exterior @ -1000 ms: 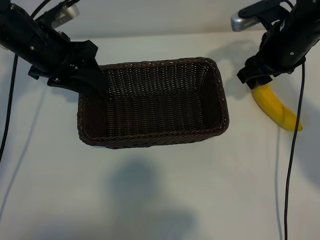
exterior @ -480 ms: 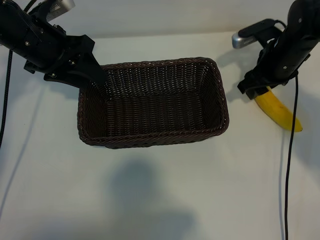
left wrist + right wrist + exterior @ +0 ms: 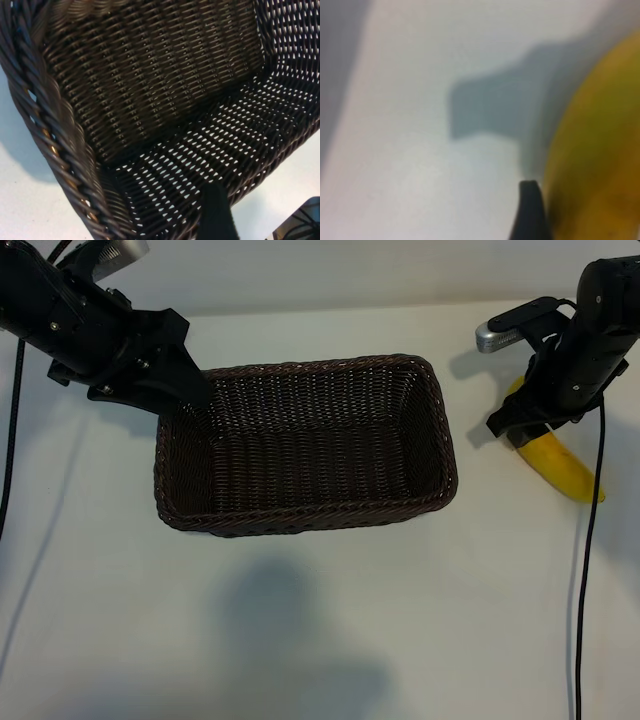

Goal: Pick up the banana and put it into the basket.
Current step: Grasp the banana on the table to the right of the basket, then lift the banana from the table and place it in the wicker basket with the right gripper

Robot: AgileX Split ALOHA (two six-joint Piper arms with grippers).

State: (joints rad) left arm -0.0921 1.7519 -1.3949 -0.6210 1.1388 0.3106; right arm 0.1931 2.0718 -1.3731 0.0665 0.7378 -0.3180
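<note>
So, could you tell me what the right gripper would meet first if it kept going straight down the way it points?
Most likely the banana: the right gripper sits directly over its upper end, one fingertip right beside the peel.

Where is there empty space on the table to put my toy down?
The big white stretch of table in front of the basket is bare, and so is the strip between basket and banana. The basket's inside holds nothing. It is crowded at the basket's far left corner, where the left end effector sits, and over the banana, under the right end effector.
</note>
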